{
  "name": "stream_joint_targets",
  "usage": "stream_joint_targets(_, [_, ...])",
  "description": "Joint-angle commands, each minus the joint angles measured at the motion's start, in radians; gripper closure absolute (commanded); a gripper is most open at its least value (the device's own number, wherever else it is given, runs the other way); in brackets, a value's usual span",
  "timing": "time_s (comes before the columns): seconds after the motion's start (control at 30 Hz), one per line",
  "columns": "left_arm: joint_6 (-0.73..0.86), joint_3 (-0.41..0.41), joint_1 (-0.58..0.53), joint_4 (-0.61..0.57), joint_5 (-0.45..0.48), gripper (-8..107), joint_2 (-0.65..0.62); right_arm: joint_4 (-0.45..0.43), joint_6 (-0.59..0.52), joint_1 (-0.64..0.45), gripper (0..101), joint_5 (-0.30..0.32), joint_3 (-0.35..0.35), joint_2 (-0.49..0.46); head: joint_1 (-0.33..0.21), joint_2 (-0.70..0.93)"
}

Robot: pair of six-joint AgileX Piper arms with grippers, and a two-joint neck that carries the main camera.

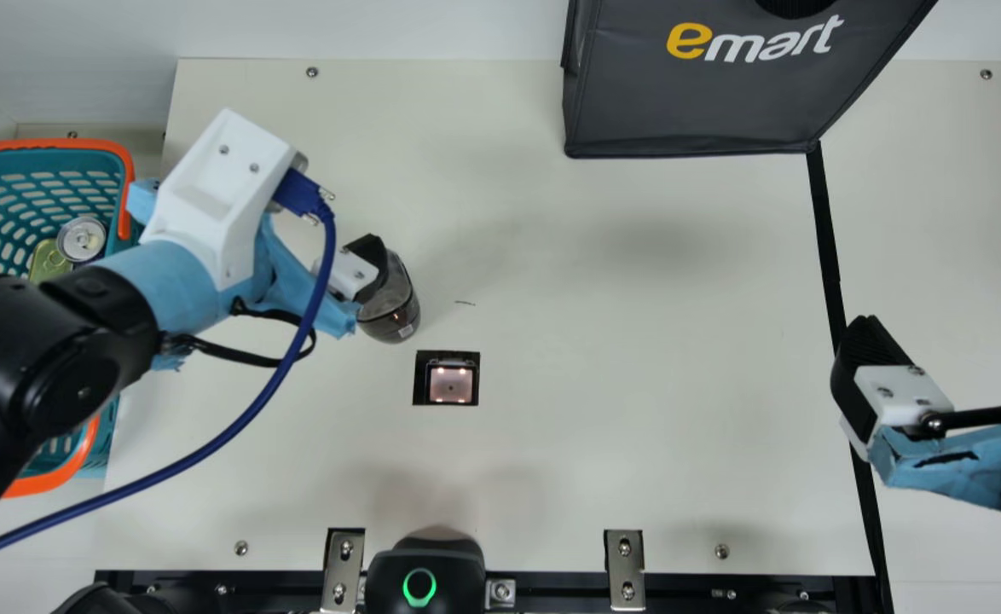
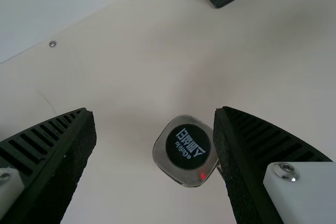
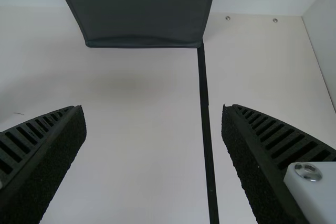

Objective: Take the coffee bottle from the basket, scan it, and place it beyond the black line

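Tbl (image 1: 637, 384): L end effector (image 1: 353, 271) spread wide by btl (image 1: 396, 300).

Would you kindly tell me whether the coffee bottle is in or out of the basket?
Out. The coffee bottle shows over the cream table, beside the left gripper and clear of the basket's orange rim.

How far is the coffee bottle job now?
Done: the coffee bottle is out of the basket. In hand: apparently nothing; the left gripper is open at the bottle. Left: carrying it beyond the black line. Scanning: cannot tell, though the scanner is near.
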Motion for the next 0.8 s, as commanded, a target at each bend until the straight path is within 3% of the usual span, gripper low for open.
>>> stream_joint_targets(0.0, [-0.049,-0.012,-0.015,0.016,0.010,9,0.009,0.000,0.000,0.000,10,0.000,0.000,0.000,-0.026,0.000])
stream_joint_targets(0.77, [-0.261,-0.032,-0.082,0.063,0.108,9,0.056,0.000,0.000,0.000,10,0.000,0.000,0.000,-0.026,0.000])
